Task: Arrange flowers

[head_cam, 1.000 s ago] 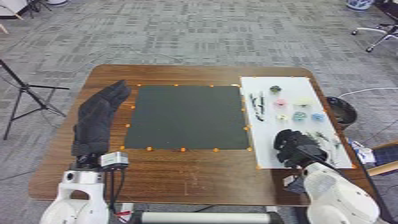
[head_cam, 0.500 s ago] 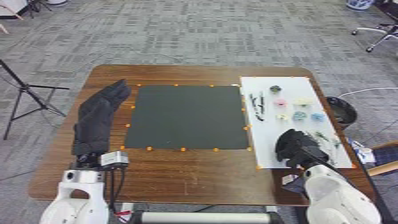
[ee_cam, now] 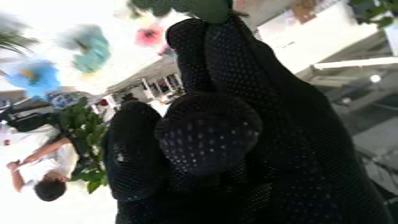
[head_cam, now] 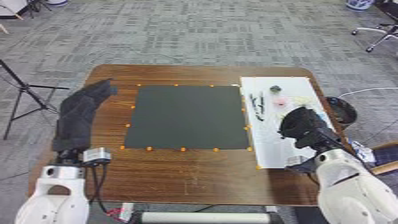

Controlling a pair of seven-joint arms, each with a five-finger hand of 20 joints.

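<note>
Flower heads are loose on the white sheet (head_cam: 275,145) along my right side of the brown wooden counter (head_cam: 187,180): one small dark green rosette-like head (head_cam: 275,89), one coral-pink open flower (head_cam: 281,101), one ruffled teal flower (ee_cam: 89,50), one light blue flower with a yellowish centre (ee_cam: 34,76). Slim black-and-white stem-like pieces (head_cam: 258,106) lie beside them. Right hand in the black fabric glove (head_cam: 306,127) is over the sheet by the flowers, fingers curled closed, thumb against them; it has a green leafy sprig in its hold at the fingertips, though the glove hides a lot of the palm side so I may be missing something thin. Left hand in its black glove (head_cam: 80,117) has straight fingers, off to the left side of the dark square mat (head_cam: 187,117), no grasp. Handling guess: heads look featherlight, soft, crushable, likely fabric or paper. Petals would bend or fold under a hard squeeze, and such light pieces could skid if nudged. I'd pinch low at the firm centre or base, thumb against fingertips, not the frilly edges. Stem pieces probably stiffer, thin, easy to roll; take those mid-length.
</note>
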